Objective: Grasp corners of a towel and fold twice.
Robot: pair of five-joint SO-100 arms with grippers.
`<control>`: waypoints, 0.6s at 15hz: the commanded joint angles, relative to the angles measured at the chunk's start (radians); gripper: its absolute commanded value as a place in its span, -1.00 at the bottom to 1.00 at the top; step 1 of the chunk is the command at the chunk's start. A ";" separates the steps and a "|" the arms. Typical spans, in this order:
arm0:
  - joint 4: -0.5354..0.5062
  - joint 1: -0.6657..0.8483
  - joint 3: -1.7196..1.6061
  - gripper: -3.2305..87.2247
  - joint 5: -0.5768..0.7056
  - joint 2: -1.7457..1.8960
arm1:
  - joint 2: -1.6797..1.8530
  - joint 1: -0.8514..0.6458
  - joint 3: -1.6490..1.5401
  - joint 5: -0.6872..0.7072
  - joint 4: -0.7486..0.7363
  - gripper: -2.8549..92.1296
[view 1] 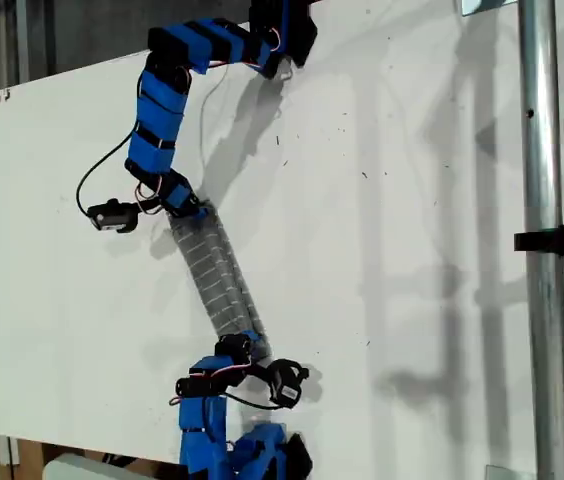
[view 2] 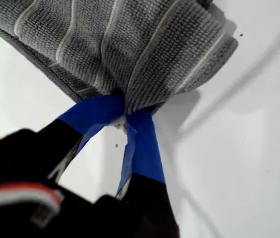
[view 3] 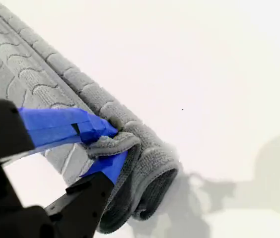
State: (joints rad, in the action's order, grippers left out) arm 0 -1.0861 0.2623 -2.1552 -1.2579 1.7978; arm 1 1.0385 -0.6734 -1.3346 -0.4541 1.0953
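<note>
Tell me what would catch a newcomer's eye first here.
The grey striped towel, bunched into a long narrow strip, runs across the middle of the white table in the exterior view, with a blue arm at each end. My first gripper pinches one end, its jaws shut on gathered cloth; my second gripper is shut on a fold at another end. A shiny metal pole stands at the exterior view's right.

The white table (view 1: 412, 250) is bare on the exterior view's right, up to the metal pole (view 1: 540, 250).
</note>
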 commanded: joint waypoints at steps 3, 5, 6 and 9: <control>-0.008 -0.040 0.054 -0.64 -0.064 -0.104 | -0.008 -0.020 0.034 -0.011 0.057 -0.95; -0.094 0.025 0.029 -0.46 -0.104 -0.094 | -0.005 -0.031 0.052 -0.011 0.084 -0.95; -0.138 0.044 0.029 -0.37 -0.117 -0.077 | 0.003 -0.034 0.054 -0.009 0.100 -0.94; -0.302 0.052 0.049 -0.27 -0.212 0.058 | 0.044 -0.064 0.051 -0.046 0.170 -0.47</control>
State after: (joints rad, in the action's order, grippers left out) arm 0 -1.3100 0.2930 -2.1384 -1.4327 1.7625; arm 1 1.0308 -0.7041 -1.3100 -0.4832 1.2195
